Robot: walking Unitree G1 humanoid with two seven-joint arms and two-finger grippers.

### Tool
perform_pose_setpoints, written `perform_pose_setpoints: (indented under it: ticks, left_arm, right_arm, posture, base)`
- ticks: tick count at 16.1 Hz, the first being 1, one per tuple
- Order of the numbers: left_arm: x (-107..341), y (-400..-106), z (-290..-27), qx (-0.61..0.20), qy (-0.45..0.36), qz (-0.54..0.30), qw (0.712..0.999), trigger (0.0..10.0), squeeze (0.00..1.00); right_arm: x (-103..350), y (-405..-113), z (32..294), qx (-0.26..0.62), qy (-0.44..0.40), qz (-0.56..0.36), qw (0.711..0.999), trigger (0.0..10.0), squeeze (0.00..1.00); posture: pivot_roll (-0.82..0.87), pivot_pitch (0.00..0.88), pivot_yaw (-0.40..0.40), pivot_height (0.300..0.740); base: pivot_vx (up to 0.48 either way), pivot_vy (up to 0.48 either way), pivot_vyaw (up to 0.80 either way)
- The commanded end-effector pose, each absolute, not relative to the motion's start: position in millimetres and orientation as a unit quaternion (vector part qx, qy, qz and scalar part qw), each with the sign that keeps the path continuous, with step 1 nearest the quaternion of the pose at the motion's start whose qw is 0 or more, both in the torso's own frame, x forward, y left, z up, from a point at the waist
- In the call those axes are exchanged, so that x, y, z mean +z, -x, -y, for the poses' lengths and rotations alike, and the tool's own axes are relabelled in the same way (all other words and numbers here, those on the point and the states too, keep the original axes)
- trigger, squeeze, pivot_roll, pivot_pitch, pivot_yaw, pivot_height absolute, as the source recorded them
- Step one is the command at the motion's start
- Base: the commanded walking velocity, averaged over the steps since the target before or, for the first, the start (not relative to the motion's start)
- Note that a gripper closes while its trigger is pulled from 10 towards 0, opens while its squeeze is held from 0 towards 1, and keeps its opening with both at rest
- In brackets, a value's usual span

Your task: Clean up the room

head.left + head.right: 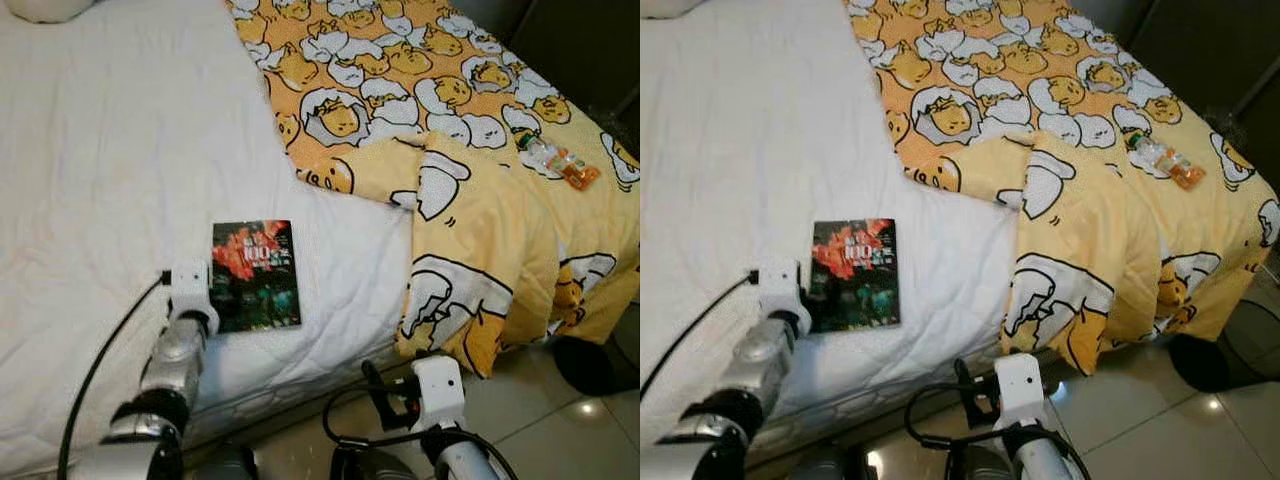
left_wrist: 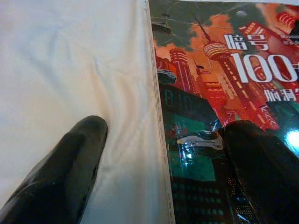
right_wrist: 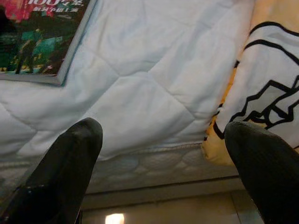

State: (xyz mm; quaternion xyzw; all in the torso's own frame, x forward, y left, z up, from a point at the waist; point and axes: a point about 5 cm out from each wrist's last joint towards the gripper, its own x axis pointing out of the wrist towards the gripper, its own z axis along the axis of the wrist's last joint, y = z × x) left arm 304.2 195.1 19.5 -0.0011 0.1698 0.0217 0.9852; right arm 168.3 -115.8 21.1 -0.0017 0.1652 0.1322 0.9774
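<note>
A thin, glossy paperback book with a red and dark green city-skyline cover [image 1: 256, 275] is lying flat on the white quilted mattress [image 1: 100, 170], near the mattress's front edge. Its long axis is running from that front edge toward the head of the bed, with the title end pointing away from the robot. Large white figures "100" are showing on the cover beside Chinese characters that are too small to read with certainty.

The left gripper [image 2: 163, 154] is hovering at the book's left edge with its fingers spread wide, one fingertip [image 2: 79, 154] over the mattress just beside the spine and the other over the cover.

The right gripper [image 3: 163, 158] is hovering just off the mattress's front edge, its fingers wide apart and holding nothing.

A yellow duvet printed with cartoon eggs [image 1: 450, 180] is covering the mattress to the right of the book, and a small clear plastic bottle with an orange label [image 1: 558, 160] is lying on the duvet
</note>
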Motion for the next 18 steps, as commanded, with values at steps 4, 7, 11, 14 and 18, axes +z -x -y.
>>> perform_pose_setpoints:
  ticks: [4,7,11,14,18]
  left_arm:
    - [4.5,-288.0,-176.4,-0.017,-0.043,-0.169,0.985,10.0,0.00]
    - [22.7,-288.0,-190.1,0.008,-0.161,-0.084,0.983,10.0,0.00]
    - [16.8,-276.8,-197.1,0.033,-0.074,-0.099,0.992,10.0,0.00]
    - [-2.6,-261.8,-174.2,0.000,0.016,-0.147,0.989,10.0,0.00]
    - [-9.8,-258.4,-166.6,-0.023,0.056,-0.174,0.983,10.0,0.00]
  right_arm:
    - [19.5,-163.4,123.6,0.136,0.013,-0.181,0.974,10.0,0.00]
    - [18.4,-164.5,126.3,0.134,0.018,-0.185,0.973,10.0,0.00]
    - [17.0,-164.2,125.6,0.138,0.018,-0.188,0.972,10.0,0.00]
    - [15.8,-164.6,123.9,0.144,0.017,-0.191,0.971,10.0,0.00]
    - [14.5,-164.2,128.3,0.143,0.022,-0.195,0.970,10.0,0.00]
  posture:
    - [0.00,0.099,-0.096,0.740]
    - [0.01,0.105,-0.096,0.740]
    - [0.03,0.112,-0.099,0.740]
    - [0.04,0.115,-0.105,0.740]
    - [0.02,0.113,-0.106,0.740]
  base:
    - [0.000,0.000,0.00]
    - [0.000,0.000,0.00]
    - [0.000,0.000,0.00]
    - [0.000,0.000,0.00]
    - [0.000,0.000,0.00]
